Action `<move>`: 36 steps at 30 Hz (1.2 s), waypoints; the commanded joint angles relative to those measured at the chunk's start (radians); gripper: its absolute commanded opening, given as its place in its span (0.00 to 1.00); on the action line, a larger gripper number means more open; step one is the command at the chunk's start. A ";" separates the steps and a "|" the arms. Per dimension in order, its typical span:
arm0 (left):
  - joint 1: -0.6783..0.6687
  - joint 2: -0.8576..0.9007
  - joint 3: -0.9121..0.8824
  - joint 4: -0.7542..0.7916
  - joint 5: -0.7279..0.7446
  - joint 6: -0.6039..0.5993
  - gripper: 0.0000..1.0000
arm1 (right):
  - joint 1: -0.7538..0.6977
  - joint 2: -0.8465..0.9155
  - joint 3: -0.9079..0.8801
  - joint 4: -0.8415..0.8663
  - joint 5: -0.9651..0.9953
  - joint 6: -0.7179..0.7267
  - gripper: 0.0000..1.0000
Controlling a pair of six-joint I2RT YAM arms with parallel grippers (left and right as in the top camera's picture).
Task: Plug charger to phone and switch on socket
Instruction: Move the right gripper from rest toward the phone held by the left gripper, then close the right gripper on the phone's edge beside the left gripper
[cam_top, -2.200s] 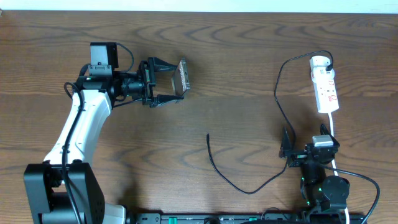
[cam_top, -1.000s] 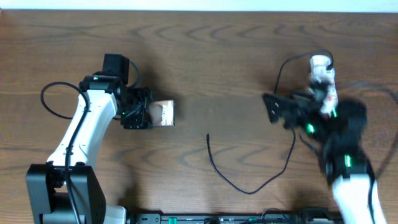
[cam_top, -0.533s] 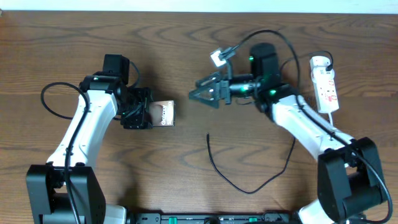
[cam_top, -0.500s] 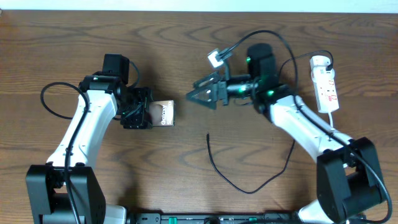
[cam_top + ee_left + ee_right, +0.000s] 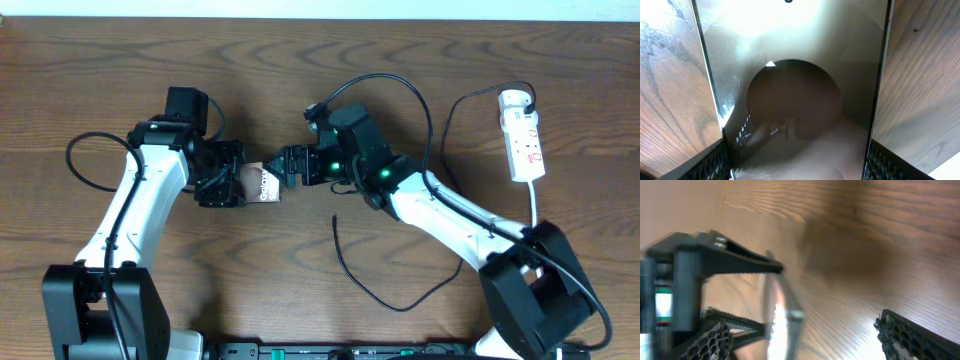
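Left of table centre, we find the phone (image 5: 264,184) pinched by the left gripper (image 5: 238,186), whose two fingers press on its opposite edges. Its pale face is turned up toward the overhead camera, and the lettering is too small for us to read. From the left wrist view the phone (image 5: 790,75) fills nearly the whole frame as a glossy panel carrying a dark round reflection, with a ribbed finger pad (image 5: 715,165) against its side at each lower corner. The phone hangs clear of the table (image 5: 100,60). The right gripper (image 5: 284,167) is at the phone's free end, jaws spread. The right wrist view is blurred, but we make out the phone's thin edge (image 5: 784,316) standing between that gripper's own fingers (image 5: 910,336), with a clear gap on the right-hand side. Whether either finger touches the phone we cannot tell. We note the charger (image 5: 335,232) with its free tip on the wood just below the right gripper, apart from the phone. Its cable loops toward the near edge, passes under the right arm and climbs to the socket (image 5: 523,140), where its black plug sits at the rounded far end. The socket lies at far right, well apart from the phone, its thick white cord (image 5: 536,205) trailing toward the near edge.
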 commanded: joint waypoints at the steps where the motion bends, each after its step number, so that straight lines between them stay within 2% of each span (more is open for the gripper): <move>1: -0.002 -0.020 0.023 0.000 0.015 -0.009 0.07 | -0.020 0.056 0.006 0.068 -0.247 0.033 0.91; 5: -0.002 -0.020 0.023 0.001 0.015 -0.010 0.07 | -0.040 0.070 0.006 0.090 -0.444 0.042 0.90; 8: -0.002 -0.020 0.023 0.006 0.016 -0.026 0.07 | -0.037 0.072 0.006 0.084 -0.449 0.118 0.88; 13: -0.002 -0.020 0.023 0.011 0.034 -0.088 0.07 | -0.021 0.072 0.006 0.063 -0.325 0.216 0.84; 20: -0.047 -0.020 0.023 0.029 0.106 -0.167 0.07 | 0.010 0.072 0.006 0.043 -0.206 0.211 0.80; 25: -0.098 -0.020 0.023 0.052 0.106 -0.200 0.07 | 0.014 0.072 0.006 0.021 -0.158 0.193 0.66; 27: -0.105 -0.020 0.023 0.053 0.111 -0.205 0.07 | 0.015 0.072 0.006 0.021 -0.156 0.193 0.65; 32: -0.107 -0.020 0.023 0.052 0.122 -0.204 0.07 | 0.015 0.072 0.006 0.021 -0.153 0.193 0.47; 34: -0.107 -0.020 0.023 0.052 0.122 -0.200 0.07 | 0.015 0.072 0.006 0.019 -0.153 0.192 0.33; 36: -0.107 -0.020 0.023 0.052 0.122 -0.192 0.07 | 0.015 0.072 0.006 0.017 -0.152 0.185 0.31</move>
